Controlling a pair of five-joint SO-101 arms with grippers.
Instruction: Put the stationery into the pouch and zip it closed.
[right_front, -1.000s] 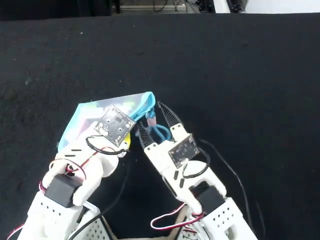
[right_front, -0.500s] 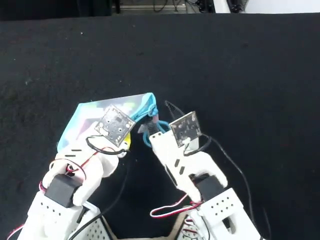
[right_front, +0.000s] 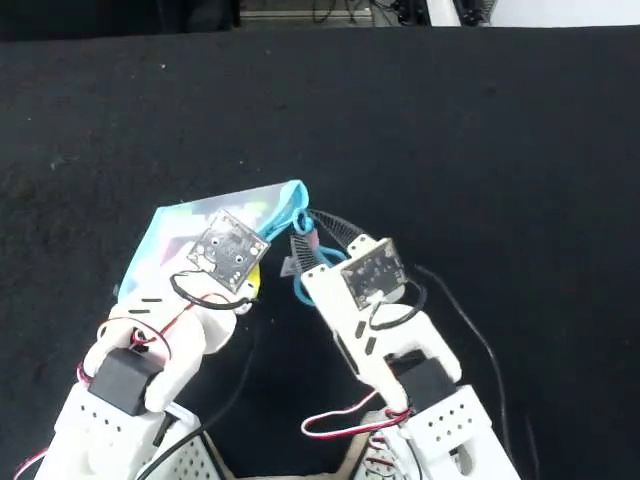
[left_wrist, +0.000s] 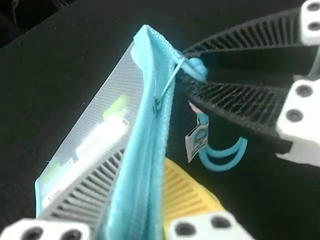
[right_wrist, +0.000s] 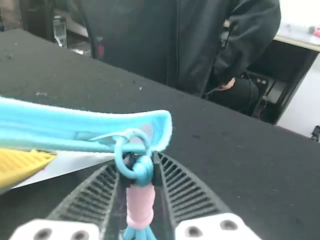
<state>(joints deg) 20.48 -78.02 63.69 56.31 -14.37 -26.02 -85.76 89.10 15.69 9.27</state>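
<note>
Pouch (right_front: 185, 225) noted clamped edge-on between the closed jaws of my left gripper (left_wrist: 142, 192). My right gripper (right_wrist: 138, 172) is pinched tight on the blue zip pull cord (right_wrist: 131, 146) at its corner.

Pouch (left_wrist: 90, 145): translucent ribbed plastic, blue woven cloth edge. Cord (left_wrist: 197, 69): glossy blue. Table (right_front: 450, 130): black matt fuzzy cloth.

Blue-trimmed clear pouch (right_front: 185, 218), zipper edge up; stationery (left_wrist: 102, 137) inside; blue pull cord (right_wrist: 134, 161) at corner.
</note>
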